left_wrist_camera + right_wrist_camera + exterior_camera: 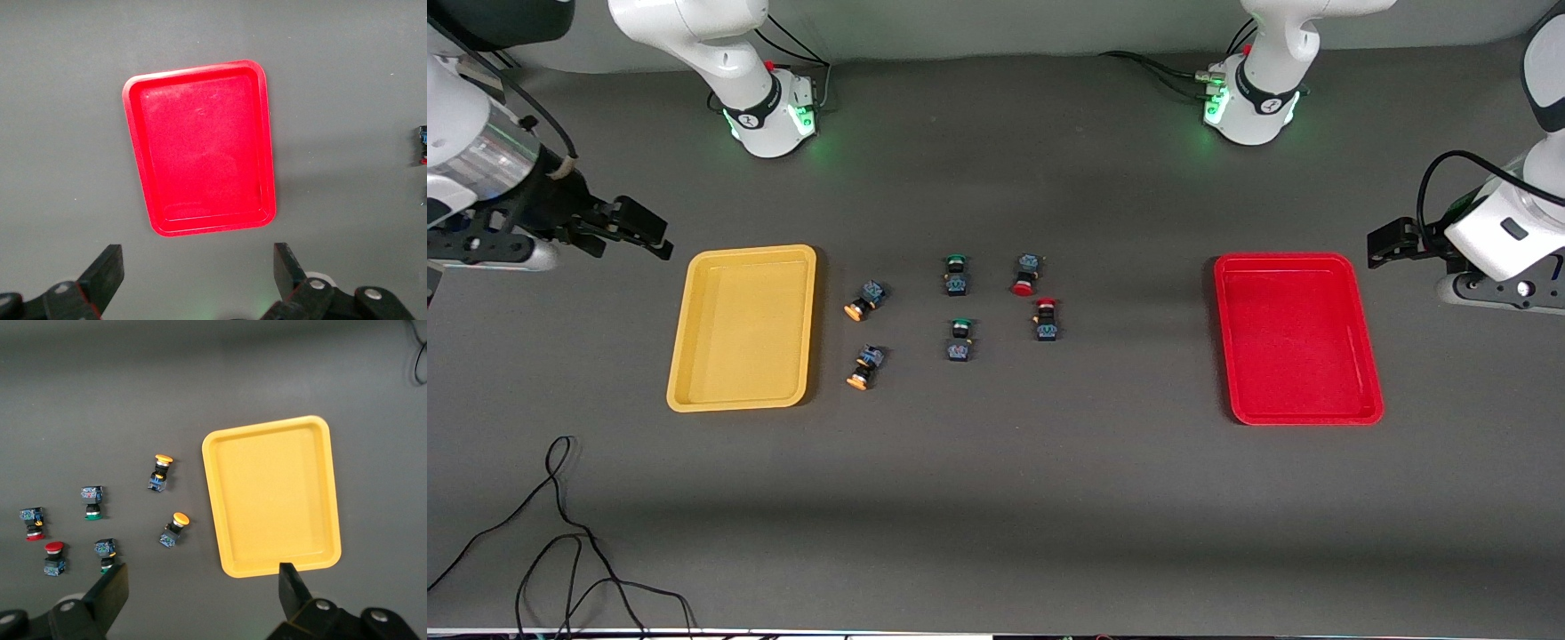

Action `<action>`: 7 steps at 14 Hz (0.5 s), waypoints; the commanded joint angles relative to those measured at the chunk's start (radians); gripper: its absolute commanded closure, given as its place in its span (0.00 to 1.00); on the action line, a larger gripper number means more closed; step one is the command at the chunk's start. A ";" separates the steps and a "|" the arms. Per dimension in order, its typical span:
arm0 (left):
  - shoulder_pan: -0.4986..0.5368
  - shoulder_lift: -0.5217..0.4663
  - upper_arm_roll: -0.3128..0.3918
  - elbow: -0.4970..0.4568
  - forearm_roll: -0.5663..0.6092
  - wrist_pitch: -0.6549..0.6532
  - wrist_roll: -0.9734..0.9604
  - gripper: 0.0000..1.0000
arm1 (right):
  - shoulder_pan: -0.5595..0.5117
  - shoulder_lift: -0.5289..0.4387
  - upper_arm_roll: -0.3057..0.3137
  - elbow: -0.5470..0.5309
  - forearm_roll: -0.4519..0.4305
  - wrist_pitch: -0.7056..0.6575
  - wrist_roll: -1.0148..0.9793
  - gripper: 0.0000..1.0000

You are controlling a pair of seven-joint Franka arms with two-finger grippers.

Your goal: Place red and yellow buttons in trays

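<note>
Two yellow-capped buttons [864, 301] [863, 367] lie beside the empty yellow tray [743, 327]. Two red-capped buttons [1025, 274] [1046, 318] lie toward the empty red tray [1298, 338]. My right gripper [643, 231] hangs open and empty over bare table at the right arm's end, beside the yellow tray. Its wrist view shows the open gripper [202, 590], the yellow tray [270, 497], the yellow buttons [160, 472] [175, 528] and the red buttons [32, 523] [55, 557]. My left gripper [1392, 242] hangs open and empty beside the red tray [200, 147], as its wrist view shows [198, 270].
Two green-capped buttons [956, 274] [959, 339] lie between the yellow and red ones. A loose black cable [560, 533] lies on the table near the front camera at the right arm's end. The arm bases [769, 116] [1249, 111] stand farthest from that camera.
</note>
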 commanded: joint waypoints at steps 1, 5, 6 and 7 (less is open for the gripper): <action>-0.011 -0.017 0.007 -0.019 0.000 0.001 -0.010 0.00 | 0.061 0.025 -0.003 -0.037 0.001 0.014 0.203 0.00; -0.023 -0.036 -0.004 -0.069 -0.008 0.021 -0.021 0.00 | 0.181 0.017 -0.005 -0.246 0.004 0.209 0.413 0.00; -0.032 -0.051 -0.010 -0.101 -0.008 0.034 -0.056 0.00 | 0.192 0.018 -0.003 -0.309 0.007 0.278 0.444 0.00; -0.054 -0.069 -0.027 -0.144 -0.008 0.068 -0.094 0.00 | 0.197 0.021 -0.003 -0.359 0.010 0.337 0.469 0.00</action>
